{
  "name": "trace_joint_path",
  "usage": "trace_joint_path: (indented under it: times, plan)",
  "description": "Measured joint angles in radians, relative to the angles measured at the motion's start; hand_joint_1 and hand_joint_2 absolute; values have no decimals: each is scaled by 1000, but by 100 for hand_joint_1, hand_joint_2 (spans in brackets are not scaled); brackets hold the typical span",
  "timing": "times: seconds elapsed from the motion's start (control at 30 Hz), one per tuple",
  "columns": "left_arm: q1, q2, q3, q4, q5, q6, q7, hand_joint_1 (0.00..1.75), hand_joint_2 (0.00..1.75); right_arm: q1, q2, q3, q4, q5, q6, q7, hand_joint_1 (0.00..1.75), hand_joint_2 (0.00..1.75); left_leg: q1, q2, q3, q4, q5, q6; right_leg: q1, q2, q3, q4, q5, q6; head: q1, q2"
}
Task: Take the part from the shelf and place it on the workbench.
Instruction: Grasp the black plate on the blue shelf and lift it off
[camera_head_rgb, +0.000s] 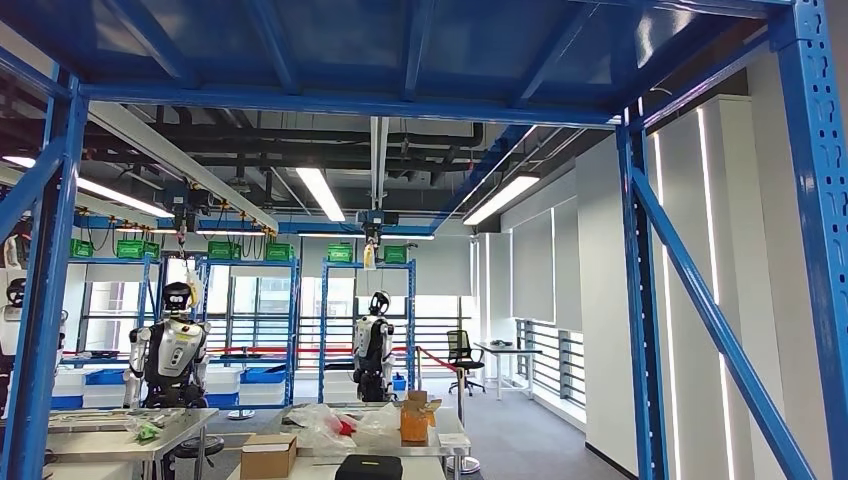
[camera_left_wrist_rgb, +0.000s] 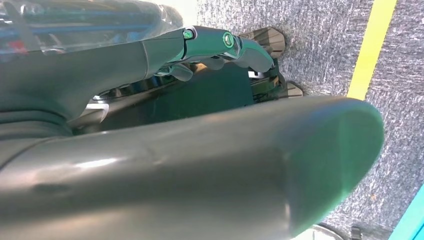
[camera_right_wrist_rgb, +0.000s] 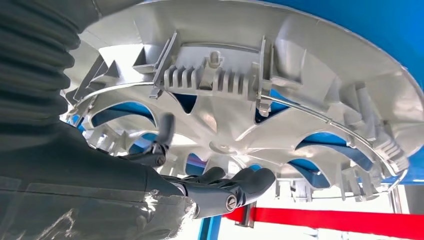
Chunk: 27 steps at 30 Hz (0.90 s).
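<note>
Grey wheel cover (camera_right_wrist_rgb: 250, 100) against right hand (camera_right_wrist_rgb: 220, 190)

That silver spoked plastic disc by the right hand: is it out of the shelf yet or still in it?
Still in it. The silver spoked disc shows its ribbed back against blue; the right hand has dark fingers in front of the disc.
</note>
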<state>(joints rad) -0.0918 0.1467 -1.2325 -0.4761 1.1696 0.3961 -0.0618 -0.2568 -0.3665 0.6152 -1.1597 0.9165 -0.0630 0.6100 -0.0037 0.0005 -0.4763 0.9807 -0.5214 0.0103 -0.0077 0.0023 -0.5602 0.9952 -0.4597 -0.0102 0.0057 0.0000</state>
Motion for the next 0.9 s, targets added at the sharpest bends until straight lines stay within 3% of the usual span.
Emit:
trace_joint_path:
  times: [0.6, 0.9]
  plan:
    - [-1, -2, 0, 4, -7, -2, 2, 0, 0, -7, -3, 28, 0, -22, 7, 0, 0, 0, 0, 0, 0, 0, 0, 0, 0, 0, 0, 0, 0, 0, 0, 0]
    - [-11, -3, 0, 4, -32, -12, 27, 0, 0, -15, -2, 36, 37, -108, 133, 0, 0, 0, 0, 0, 0, 0, 0, 0, 0, 0, 0, 0, 0, 0, 0, 0]
